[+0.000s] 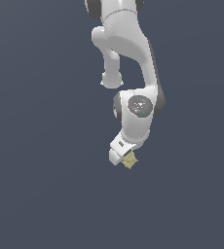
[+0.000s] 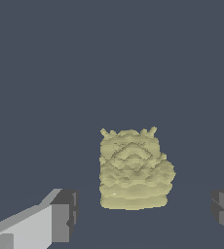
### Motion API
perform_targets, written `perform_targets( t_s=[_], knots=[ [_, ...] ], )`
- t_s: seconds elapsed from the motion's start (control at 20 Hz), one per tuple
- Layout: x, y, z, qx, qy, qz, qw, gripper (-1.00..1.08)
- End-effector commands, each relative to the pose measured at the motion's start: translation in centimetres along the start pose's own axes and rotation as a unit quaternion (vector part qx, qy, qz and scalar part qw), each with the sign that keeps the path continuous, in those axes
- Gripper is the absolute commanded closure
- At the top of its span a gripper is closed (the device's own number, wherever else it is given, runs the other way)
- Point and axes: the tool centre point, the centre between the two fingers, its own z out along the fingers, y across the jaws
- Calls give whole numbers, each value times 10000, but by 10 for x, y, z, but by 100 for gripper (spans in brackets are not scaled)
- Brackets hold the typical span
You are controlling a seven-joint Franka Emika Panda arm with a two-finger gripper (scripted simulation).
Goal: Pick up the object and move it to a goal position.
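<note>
Below the white arm (image 1: 128, 73), near the middle of the exterior view, one small pale yellow-olive object (image 1: 129, 160) shows just beside the tip of the single claw (image 1: 120, 153), on the exterior view's right of it and slightly lower. From this camera the claw's white body hides its fingers, so contact with the object cannot be judged there. All around is one flat, dark blue-grey surface (image 1: 36, 194); whether it is a table top or a floor cannot be told.

Seen from the wrist view, the object (image 2: 133, 170) is one blocky lump with a rough, ridged, mottled skin and small points along one edge. Two fingers (image 2: 60, 216) appear, one on either side of it, each with a dark pad. The claw (image 2: 143, 214) stands wide open, with a clear gap of bare surface (image 2: 84, 73) between each pad and the lump. It holds nothing. The object lies between the two fingers, nearer their tips than the camera.
</note>
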Motion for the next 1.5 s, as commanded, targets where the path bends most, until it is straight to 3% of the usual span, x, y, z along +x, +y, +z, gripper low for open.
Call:
perform_targets(
  t_s=[0.0, 0.4, 1.1, 1.15, 1.45],
  knots=[
    [2, 0, 3, 4, 13, -122, 9999, -92],
    [3, 0, 8, 7, 14, -160, 9999, -92],
    [4, -1, 54, 7, 18, -187, 9998, -92],
    [4, -1, 54, 7, 18, -187, 9998, 108],
    [4, -1, 54, 7, 18, -187, 9998, 108]
  ],
)
